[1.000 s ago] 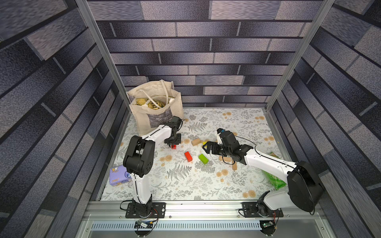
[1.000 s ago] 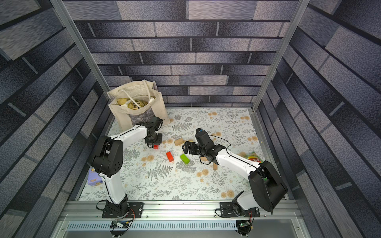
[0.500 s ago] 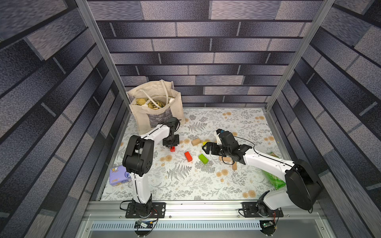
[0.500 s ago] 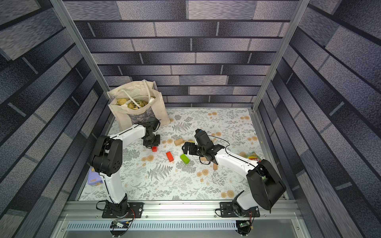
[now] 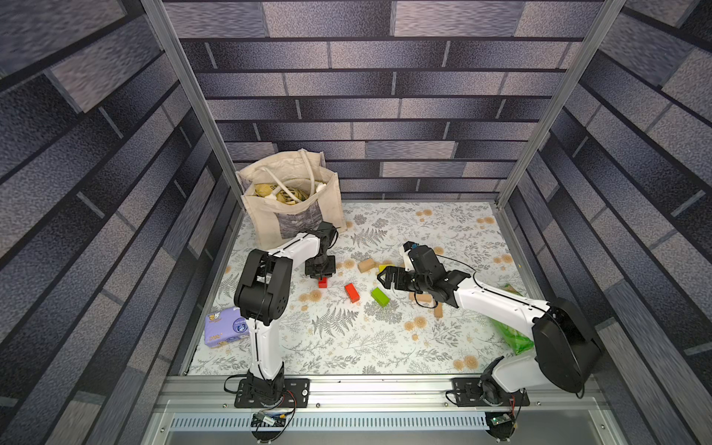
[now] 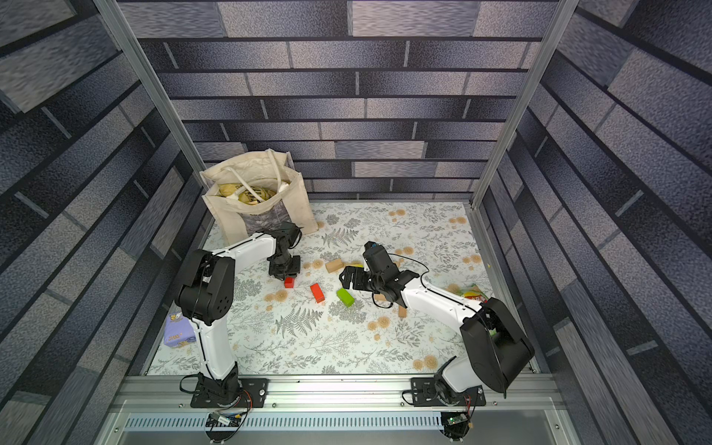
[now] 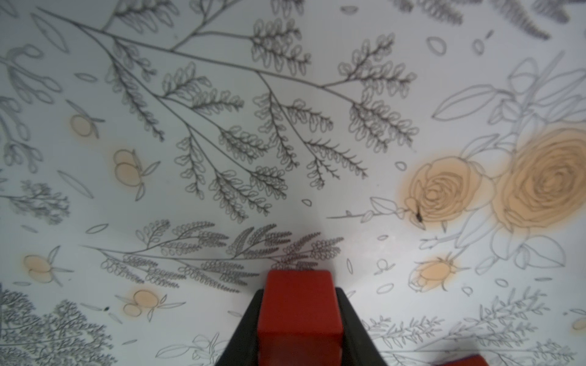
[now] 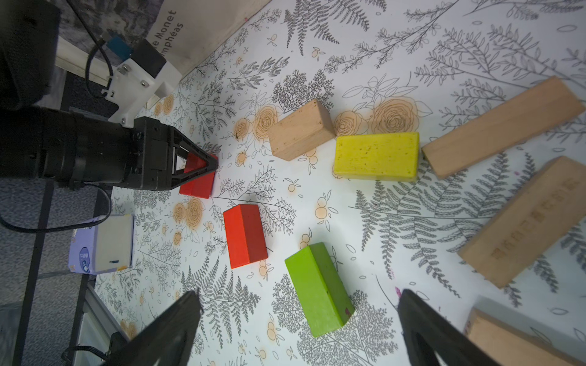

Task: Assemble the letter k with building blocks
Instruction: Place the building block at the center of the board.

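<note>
Red block clamped in left tool; right tool gapes wide; bag reads "Monet".

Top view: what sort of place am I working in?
Probably a robot test cell, not a real room: aluminium frame posts, brick-print wall panels, two arms bolted to a front rail.

Floral-print tabletop here: canvas tote bag in the back corner, purple tissue pack at the left edge, green snack bag on the right. A red block, green block, yellow block and tan blocks lie scattered mid-table.
</note>
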Controlling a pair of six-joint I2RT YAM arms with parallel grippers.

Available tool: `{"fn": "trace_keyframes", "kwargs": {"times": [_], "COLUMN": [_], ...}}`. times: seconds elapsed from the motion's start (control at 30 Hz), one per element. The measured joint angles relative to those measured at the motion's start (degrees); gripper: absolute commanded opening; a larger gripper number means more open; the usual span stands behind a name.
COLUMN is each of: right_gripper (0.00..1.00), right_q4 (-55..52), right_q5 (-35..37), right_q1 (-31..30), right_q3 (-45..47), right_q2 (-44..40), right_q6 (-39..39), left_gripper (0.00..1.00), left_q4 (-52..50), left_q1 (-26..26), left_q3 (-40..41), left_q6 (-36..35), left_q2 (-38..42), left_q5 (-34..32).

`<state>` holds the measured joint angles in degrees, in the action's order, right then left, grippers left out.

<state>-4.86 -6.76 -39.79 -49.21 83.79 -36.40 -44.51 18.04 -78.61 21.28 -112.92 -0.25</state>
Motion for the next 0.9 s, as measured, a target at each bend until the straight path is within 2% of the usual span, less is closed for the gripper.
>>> {"fn": "trace_keyframes", "kwargs": {"times": [0.17,0.27,0.67,0.9], "right_gripper": [1.0,1.0,1.0,1.0], "right_q4": [0.0,0.0,0.0,0.0], "right_q5": [0.0,0.0,-0.2,-0.2], "right_q1": [0.0,0.0,0.0,0.0], "right_q3": [0.0,0.0,-0.1,-0.2], "right_q2": [0.0,0.0,0.7,0.7], "right_q6": [0.0,0.0,0.0,0.0], "left_gripper": [0.21,0.27,0.38,0.4], "left_q4": [-1.0,-1.3,-1.3,-1.2], "left_q1": [1.5,1.9,2.0,2.0], "left_q3": [-1.6,-2.1,-2.1,-1.9], "left_q6": [-1.2,-1.4,-1.5,-1.5], "left_q2": [-1.1,-1.5,-1.5,-1.7], "left_q5": [-2.0,-3.0,-3.0,-3.0]}}
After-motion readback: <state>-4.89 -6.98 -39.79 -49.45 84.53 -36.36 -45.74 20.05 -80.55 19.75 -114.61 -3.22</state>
